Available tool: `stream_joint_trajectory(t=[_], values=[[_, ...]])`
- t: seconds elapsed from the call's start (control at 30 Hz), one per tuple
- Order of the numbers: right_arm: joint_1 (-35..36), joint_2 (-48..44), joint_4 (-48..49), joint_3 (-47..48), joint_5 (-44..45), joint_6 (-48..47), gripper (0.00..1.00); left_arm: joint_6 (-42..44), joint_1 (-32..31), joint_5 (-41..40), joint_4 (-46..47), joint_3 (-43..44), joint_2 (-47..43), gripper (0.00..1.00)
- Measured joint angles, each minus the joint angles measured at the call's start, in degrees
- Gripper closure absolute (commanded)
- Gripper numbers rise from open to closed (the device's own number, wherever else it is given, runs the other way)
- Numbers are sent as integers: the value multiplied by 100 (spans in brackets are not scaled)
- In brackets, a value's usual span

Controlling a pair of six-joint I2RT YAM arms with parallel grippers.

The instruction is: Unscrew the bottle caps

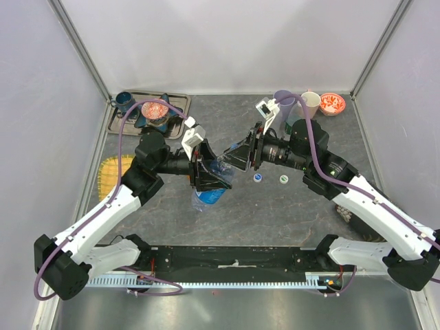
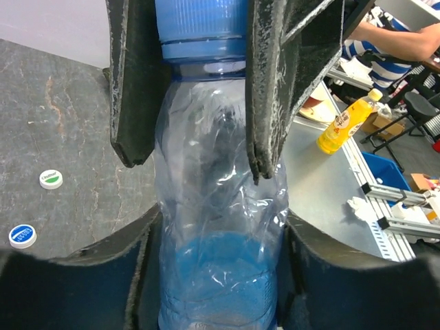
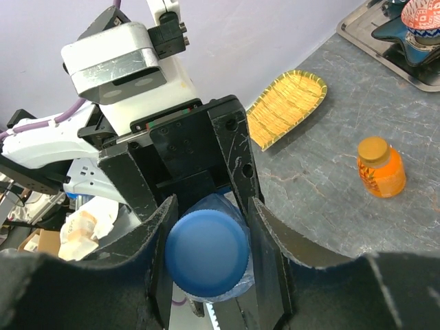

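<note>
1. Left wrist view: my left end effector (image 2: pixel 220 275) is clamped on the body of the blue bottle (image 2: pixel 220 199), with one finger pressed into each side of the crumpled plastic.
2. My right end effector (image 3: pixel 206 256) is closed on the bottle's cap (image 3: pixel 206 247). Its fingers sit tight against both sides of the cap, which is on the neck.
3. Seen from the top, the bottle is held between my two end effectors over the middle of the desk (image 1: pixel 289 213), cap end toward my right arm.
4. A blue loose cap (image 1: pixel 258 177) and a white loose cap (image 1: pixel 282 179) lie on the desk near the right end effector.
5. An orange bottle (image 3: pixel 380 168) stands upright and capped on the desk, well apart from both end effectors.
</note>
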Motion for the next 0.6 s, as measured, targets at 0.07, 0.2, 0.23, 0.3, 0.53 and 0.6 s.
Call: stream_joint_trajectory(t=[0.07,0.2,0.23,0.3,0.53,0.6], values=[[0,4,-7,7,-17,-15,43,68,-15,-35,-81,24,-11,50],[7,37,-243,245,111,-76,15,295,-44,-214,-302,46,-98,50],[7,37,-313,358,227,-111,15,372,-55,-323,-372,46,-129,50],[7,4,-415,603,577,-162,14,518,-70,-610,-527,46,-184,51],[7,-269,-479,960,1926,-55,18,1113,-527,-2385,-1108,177,-232,54],[7,-214,-533,1032,2245,33,20,1331,-874,-3077,-1224,225,-232,54]])
